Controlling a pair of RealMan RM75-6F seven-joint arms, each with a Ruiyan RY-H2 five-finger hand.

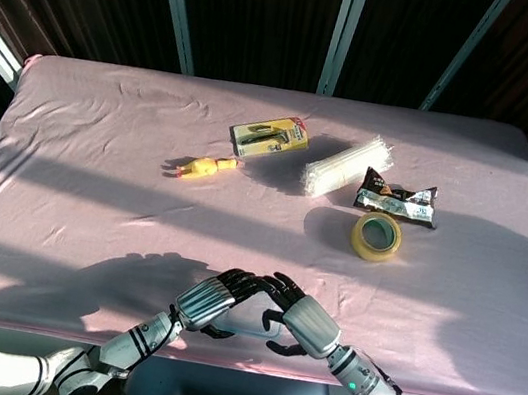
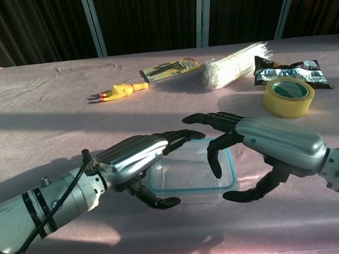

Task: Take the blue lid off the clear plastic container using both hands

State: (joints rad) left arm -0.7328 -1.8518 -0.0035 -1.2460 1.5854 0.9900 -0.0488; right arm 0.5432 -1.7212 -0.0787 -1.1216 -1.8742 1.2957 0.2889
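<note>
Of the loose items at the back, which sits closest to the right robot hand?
The yellow tape roll, just beyond the right robot hand; the others lie farther back.

6 o'clock: left hand (image 1: 209, 301) and right hand (image 1: 302, 324) over clear container (image 1: 245, 322), fingertips nearly meeting | 12 o'clock: yellow card pack (image 1: 269, 137), straw bundle (image 1: 344, 167) | 2 o'clock: tape roll (image 1: 376, 236) | pink table (image 1: 90, 209)
</note>
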